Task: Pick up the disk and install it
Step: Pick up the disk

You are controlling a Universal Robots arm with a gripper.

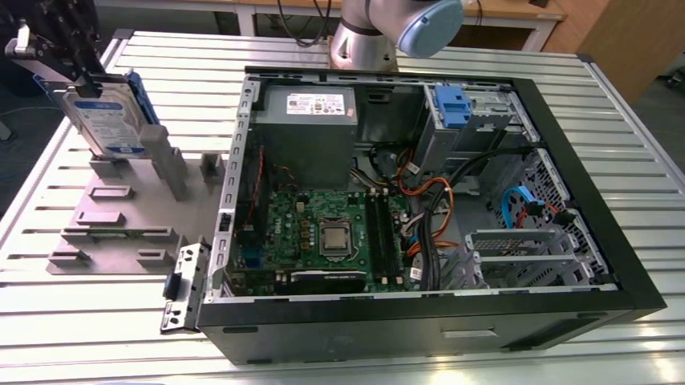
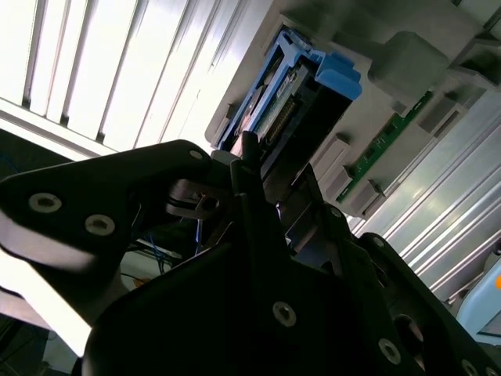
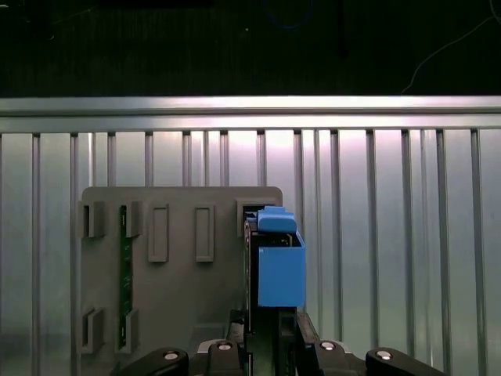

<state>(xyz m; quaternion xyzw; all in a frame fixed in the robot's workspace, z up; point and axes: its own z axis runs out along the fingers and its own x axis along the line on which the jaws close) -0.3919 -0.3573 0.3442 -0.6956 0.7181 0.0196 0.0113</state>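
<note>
My end effector point(image 3: 268, 345) meets the upright disk point(image 3: 280, 270) edge-on; clamped or not, I cannot tell; in the exterior view the disk hangs at its five o'clock, long axis eleven-to-five.

A robotics lab or workshop: a ribbed aluminium table point(image 1: 599, 120) carries an open black desktop computer case point(image 1: 631, 297), a grey slotted fixture plate point(image 1: 118, 233) at the exterior view's left and a silver-and-pale-blue robot arm point(image 1: 370, 36) at its far edge; wooden desks point(image 1: 503, 12) with cables stand beyond.
</note>
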